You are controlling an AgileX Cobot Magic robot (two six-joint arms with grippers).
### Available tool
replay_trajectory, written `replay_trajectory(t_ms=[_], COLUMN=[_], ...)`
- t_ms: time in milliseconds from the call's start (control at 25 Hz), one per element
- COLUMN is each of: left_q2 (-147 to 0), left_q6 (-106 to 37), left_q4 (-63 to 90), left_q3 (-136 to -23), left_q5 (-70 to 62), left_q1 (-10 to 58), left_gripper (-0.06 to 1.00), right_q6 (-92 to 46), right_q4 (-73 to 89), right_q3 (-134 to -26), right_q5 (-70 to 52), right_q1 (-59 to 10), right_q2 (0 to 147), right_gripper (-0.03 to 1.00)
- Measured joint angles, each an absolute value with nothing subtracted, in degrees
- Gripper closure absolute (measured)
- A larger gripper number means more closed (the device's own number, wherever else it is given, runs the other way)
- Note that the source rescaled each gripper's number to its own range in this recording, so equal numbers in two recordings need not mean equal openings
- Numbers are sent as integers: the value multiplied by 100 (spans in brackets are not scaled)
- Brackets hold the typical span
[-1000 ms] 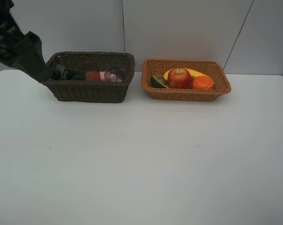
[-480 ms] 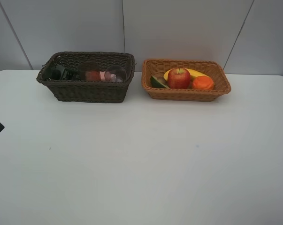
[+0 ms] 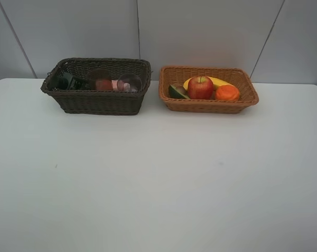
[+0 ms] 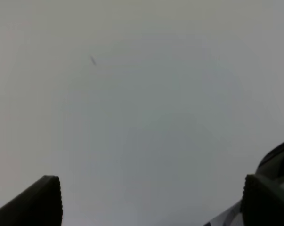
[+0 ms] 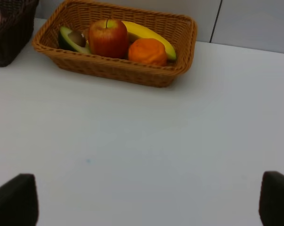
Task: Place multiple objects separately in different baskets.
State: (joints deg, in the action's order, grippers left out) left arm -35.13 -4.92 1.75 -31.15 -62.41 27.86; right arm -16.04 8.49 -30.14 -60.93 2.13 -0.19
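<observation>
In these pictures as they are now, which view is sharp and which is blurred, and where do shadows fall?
Exterior high view: even, soft light, with faint shadows under the dark brown basket and the light orange-tan basket. Right wrist view: fruit clear, fingertips dark and blurred. Left wrist view: mostly bare table, hazy, almost featureless.

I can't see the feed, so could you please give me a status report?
Both hands open, empty. Fruit in tan basket, bottles and cups in dark basket. Table clear.
</observation>
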Motion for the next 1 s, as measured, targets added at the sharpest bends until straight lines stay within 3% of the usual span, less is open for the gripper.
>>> replay_trajectory(t_ms=[640,1000], left_q2=[-2178,-1113], left_q6=[-492,-492], left_q4=[-48,-54], left_q3=[-2400,-2400], left_q5=[-6091,-6094], left_q1=[2704,1712], left_gripper=[-6,-6], right_q6=[-1604,-1604], right_q4=[849,849], right_q3=[-3014,-3014], right_q5=[-6093,-6093], right_q1=[213,213], right_q2=[-19,-19], right_gripper=[-2,-2])
